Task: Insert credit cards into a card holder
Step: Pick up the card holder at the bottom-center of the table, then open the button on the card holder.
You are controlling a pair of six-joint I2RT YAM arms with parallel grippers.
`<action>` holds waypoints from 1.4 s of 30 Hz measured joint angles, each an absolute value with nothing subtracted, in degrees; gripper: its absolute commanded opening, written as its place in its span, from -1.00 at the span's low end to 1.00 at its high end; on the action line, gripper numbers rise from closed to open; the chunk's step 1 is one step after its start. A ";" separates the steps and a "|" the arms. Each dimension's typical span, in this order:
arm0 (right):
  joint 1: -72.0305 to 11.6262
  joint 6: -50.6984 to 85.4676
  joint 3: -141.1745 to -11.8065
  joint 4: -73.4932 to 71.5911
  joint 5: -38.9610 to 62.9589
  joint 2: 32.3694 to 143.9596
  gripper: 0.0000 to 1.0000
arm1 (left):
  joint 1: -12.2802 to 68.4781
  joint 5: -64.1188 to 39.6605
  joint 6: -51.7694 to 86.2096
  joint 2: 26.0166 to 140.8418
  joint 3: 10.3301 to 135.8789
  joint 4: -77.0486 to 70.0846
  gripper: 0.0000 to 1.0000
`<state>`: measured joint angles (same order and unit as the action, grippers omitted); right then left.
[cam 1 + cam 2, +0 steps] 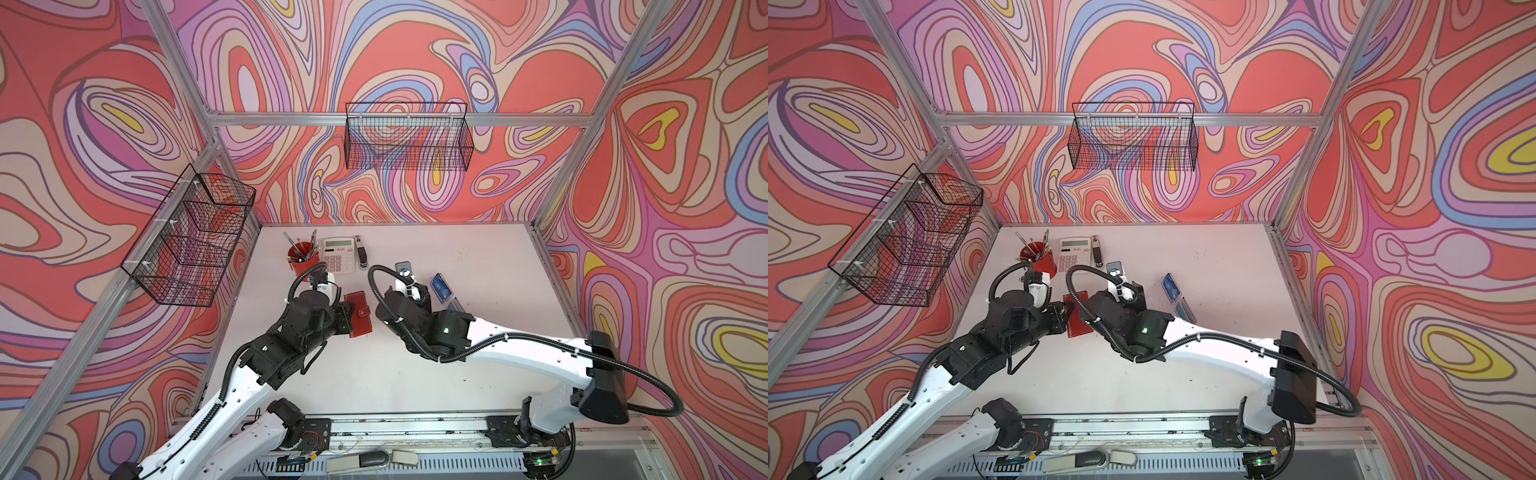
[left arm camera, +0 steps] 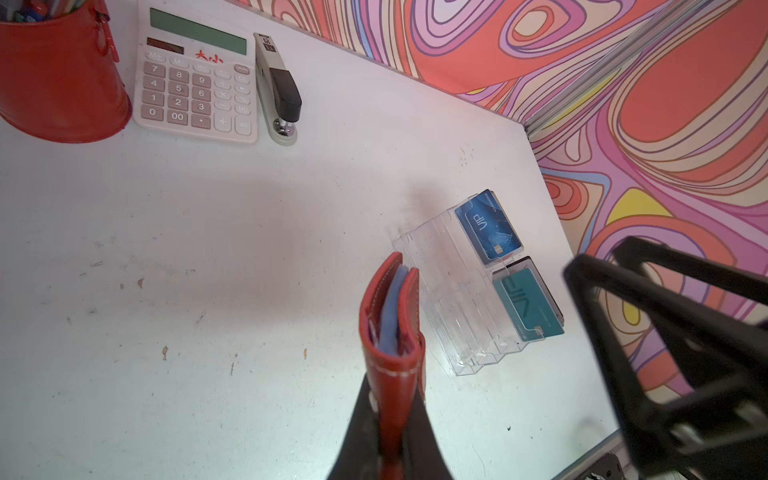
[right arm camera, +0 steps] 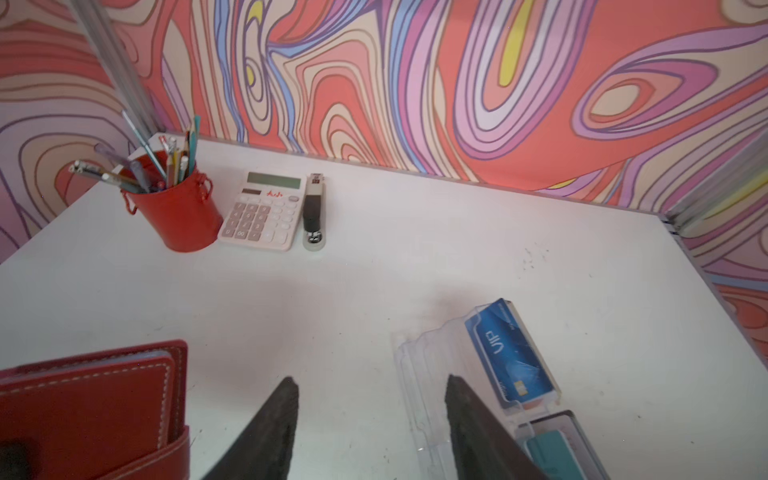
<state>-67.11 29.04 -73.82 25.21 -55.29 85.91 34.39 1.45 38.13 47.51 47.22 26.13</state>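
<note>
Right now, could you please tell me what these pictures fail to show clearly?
Wallet sleeves: left wrist view shows only the edge; covers hide any card inside.
Back card: face covered by the teal card in both wrist views.
Right claw: mostly hidden under its arm in both top views.
Blue card small print: too small everywhere.

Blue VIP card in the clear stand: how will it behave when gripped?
Probably stiff and light: the blue VIP card looks thin and flat. Likely slippery: its face looks glossy. The clear stand may drag along, since nothing visible anchors it.
</note>
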 measured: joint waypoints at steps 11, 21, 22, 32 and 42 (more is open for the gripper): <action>-66.57 27.79 -73.19 21.30 -53.32 80.64 -0.13 | 34.13 -1.91 33.12 59.09 61.95 25.08 -1.00; -66.57 27.42 -77.87 21.76 -50.11 81.19 -0.21 | 34.13 -3.07 28.36 57.41 67.05 29.65 -1.00; -66.57 27.18 -78.96 21.39 -49.84 81.49 -0.26 | 34.13 -2.96 27.75 57.43 67.42 30.22 -1.00; -66.57 21.50 -67.99 10.11 -44.66 82.11 -0.27 | 34.13 -3.16 24.03 59.64 67.77 32.29 -1.00; -66.57 18.46 -69.49 6.44 -34.81 83.02 -0.15 | 34.13 -7.68 24.01 62.63 68.10 31.68 -1.00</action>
